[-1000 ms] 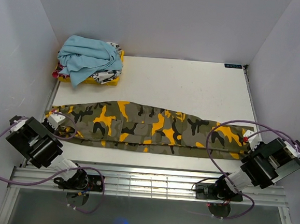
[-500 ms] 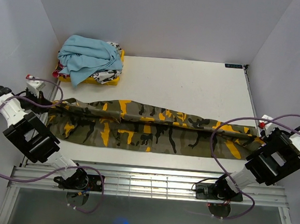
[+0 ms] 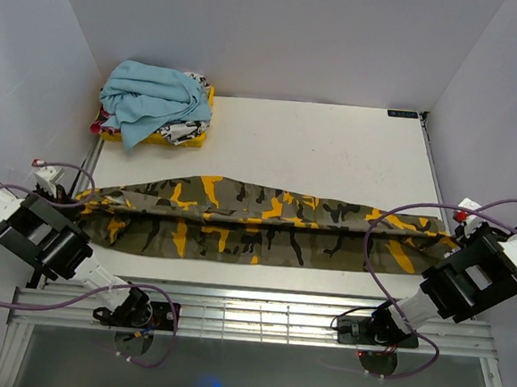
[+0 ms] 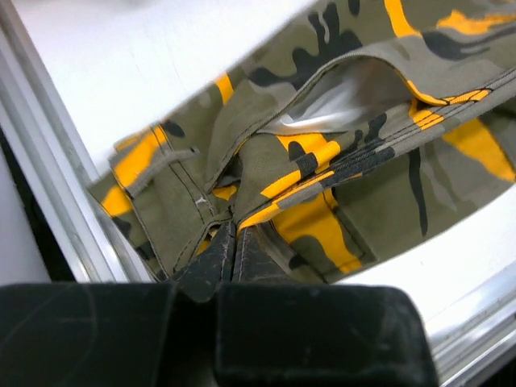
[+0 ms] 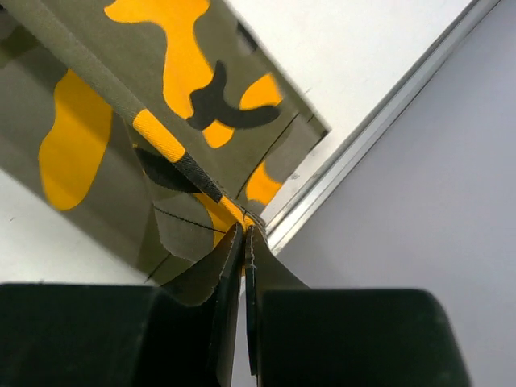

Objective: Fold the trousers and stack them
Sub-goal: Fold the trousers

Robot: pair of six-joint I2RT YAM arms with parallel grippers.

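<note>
Lengthwise fold in hand — left gripper point(image 4: 234, 243) and right gripper point(image 5: 244, 235) have their jaws clamped on the ends of the trousers point(image 3: 265, 225); next, lower both ends evenly.

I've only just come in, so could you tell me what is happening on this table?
Two robot arms are handling the camouflage trousers, which lie stretched lengthwise across the near part of the table. The left gripper is shut on the waist end, beside a belt loop, and the right gripper is shut on the leg end. No crosswise fold has been made yet. A light blue garment sits heaped on printed cloths in a yellow basket in the far left corner.
</note>
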